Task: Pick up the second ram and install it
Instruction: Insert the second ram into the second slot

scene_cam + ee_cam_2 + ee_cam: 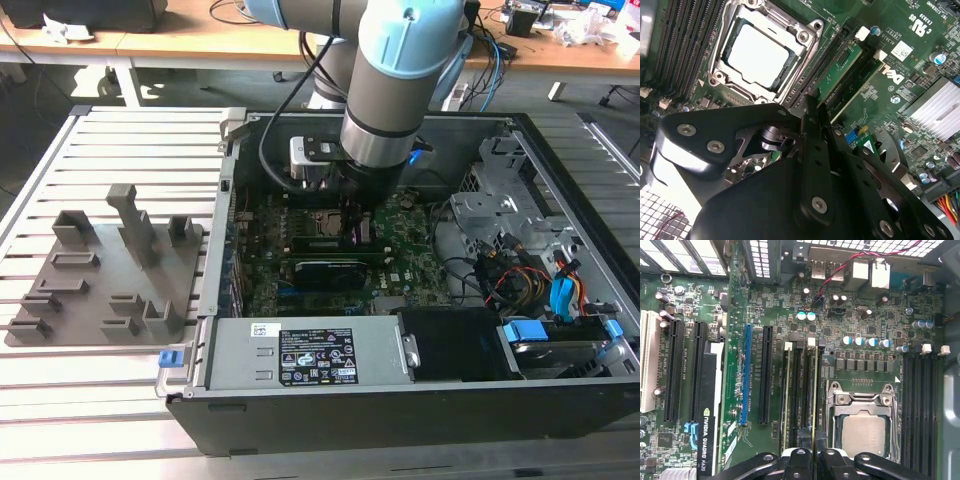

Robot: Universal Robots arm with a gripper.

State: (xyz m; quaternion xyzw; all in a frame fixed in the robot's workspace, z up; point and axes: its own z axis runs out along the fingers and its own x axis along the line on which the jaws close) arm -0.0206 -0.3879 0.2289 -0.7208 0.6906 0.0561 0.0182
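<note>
Inside the case point(560, 190), beside the CPU point(863, 436), the gripper point(813, 452) is closed on the ram point(815, 390), pinching its upper edge as the stick stands on edge in a motherboard point(840, 325) slot.

one arm point(400, 80), one open computer case point(540, 180), one motherboard point(765, 300) — one grey holder tray point(100, 270).

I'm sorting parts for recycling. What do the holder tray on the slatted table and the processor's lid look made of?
The holder tray looks like matte grey plastic: dull, uniform colour, blocky moulded posts and slots. It may be printed, which can't be confirmed. The processor's lid looks like bare metal with a satin silver finish, reflecting light softly inside its metal socket frame.
</note>
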